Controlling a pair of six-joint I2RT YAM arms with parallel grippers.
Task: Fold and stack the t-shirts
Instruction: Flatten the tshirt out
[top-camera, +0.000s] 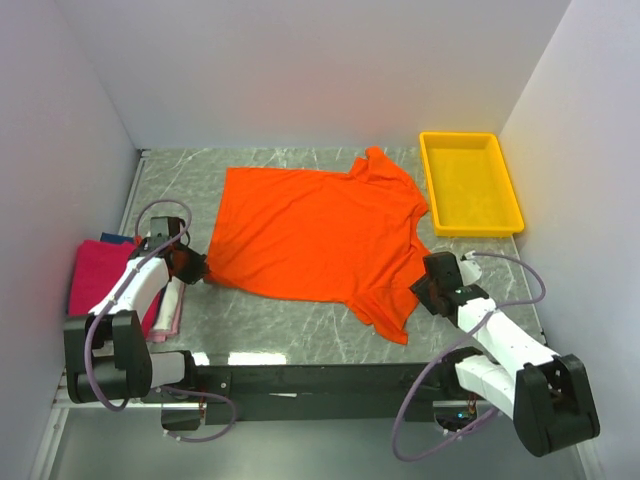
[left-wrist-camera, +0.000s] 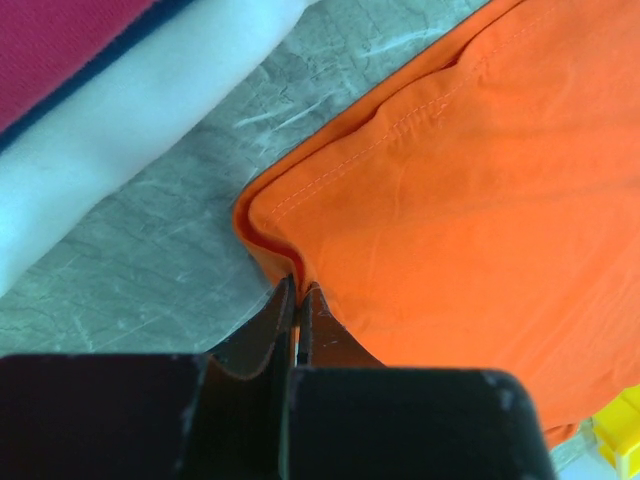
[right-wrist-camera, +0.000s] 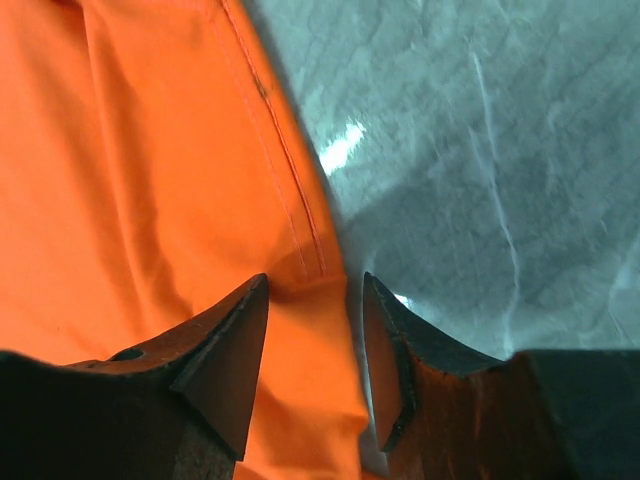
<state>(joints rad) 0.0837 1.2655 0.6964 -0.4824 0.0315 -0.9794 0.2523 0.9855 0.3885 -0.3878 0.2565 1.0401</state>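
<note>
Left gripper (top-camera: 196, 266) (left-wrist-camera: 298, 291): jaws pinched together on the near-left hem corner of the orange t-shirt (top-camera: 320, 230) (left-wrist-camera: 480, 200). In the left wrist view the stitched edge folds and runs straight in between the fingertips. Right gripper (top-camera: 424, 287) (right-wrist-camera: 315, 285): jaws clearly apart and gripping nothing. It straddles the shirt's hemmed edge (right-wrist-camera: 130, 180) on the near-right side, by the sleeve, with one finger (right-wrist-camera: 225, 350) over cloth and the other (right-wrist-camera: 395, 350) over bare marble table (top-camera: 290, 325) (right-wrist-camera: 480, 150). Can't tell if the tips touch the fabric. The orange shirt lies spread out flat mid-table with the collar toward the right and the sleeves near and far. A few wrinkles, and the pinched corner is slightly bunched. Just left of the left gripper is a stack of folded shirts at the table's left edge: magenta-pink one (top-camera: 100, 275) (left-wrist-camera: 60, 40) on top, a thin dark blue edge (top-camera: 118, 238) (left-wrist-camera: 90, 85), and a pale one (top-camera: 172, 305) (left-wrist-camera: 130, 120) sticking out on the side nearest the orange corner, with a strip of table (left-wrist-camera: 170, 290) between them. Far right corner: yellow tray (top-camera: 470, 185), apart from the shirt's far sleeve.
</note>
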